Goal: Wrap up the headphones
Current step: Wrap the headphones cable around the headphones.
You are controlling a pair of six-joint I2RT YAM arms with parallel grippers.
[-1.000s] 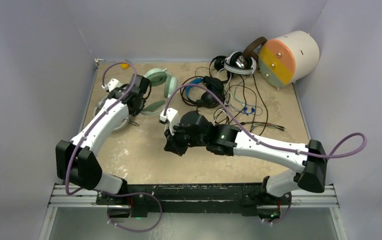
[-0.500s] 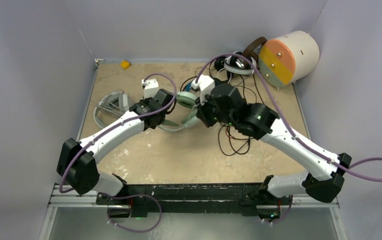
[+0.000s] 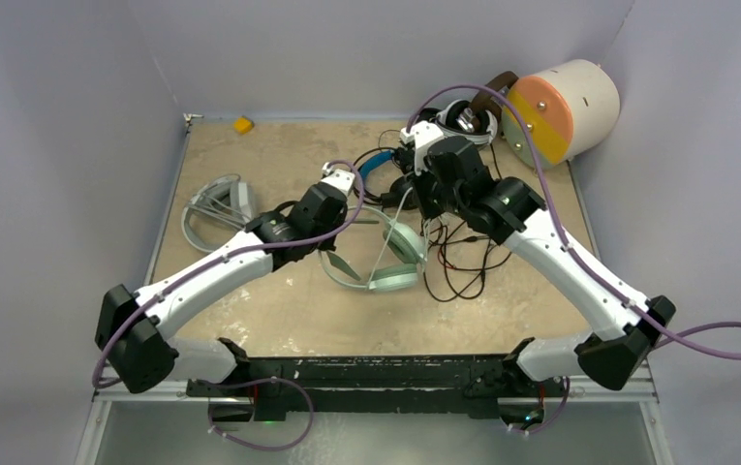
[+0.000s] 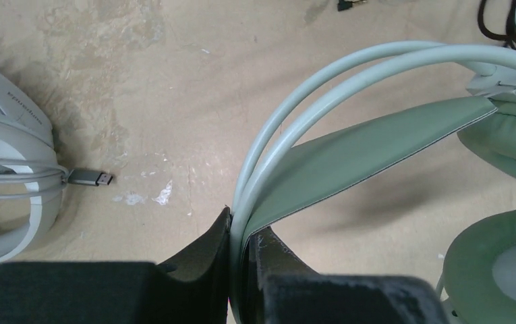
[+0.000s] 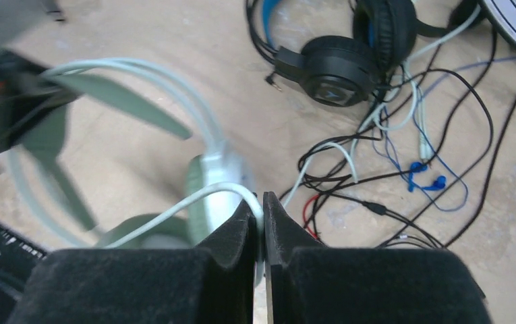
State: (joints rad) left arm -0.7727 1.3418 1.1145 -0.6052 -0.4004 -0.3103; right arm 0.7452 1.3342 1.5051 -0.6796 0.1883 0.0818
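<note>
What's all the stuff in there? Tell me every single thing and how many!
table: one, beige, under everything
mint-green headphones: one, mint green, middle
white-grey headphones: one, white-grey, left side
black headphones: one, black with a blue band, far middle
black-and-white headphones: one, far right, by the cylinder
brown headphones: one, only a brown band shows, against the cylinder
pale cable: one, whitish, leading off the mint-green headphones
tangled cables: several, black, white and blue, right of middle
yellow block: one, yellow, far left corner
cylinder: one, cream with an orange, yellow and green face, far right corner
left gripper: one, black, shut on the mint-green headphones' band
right gripper: one, black, shut on the pale cable
</note>
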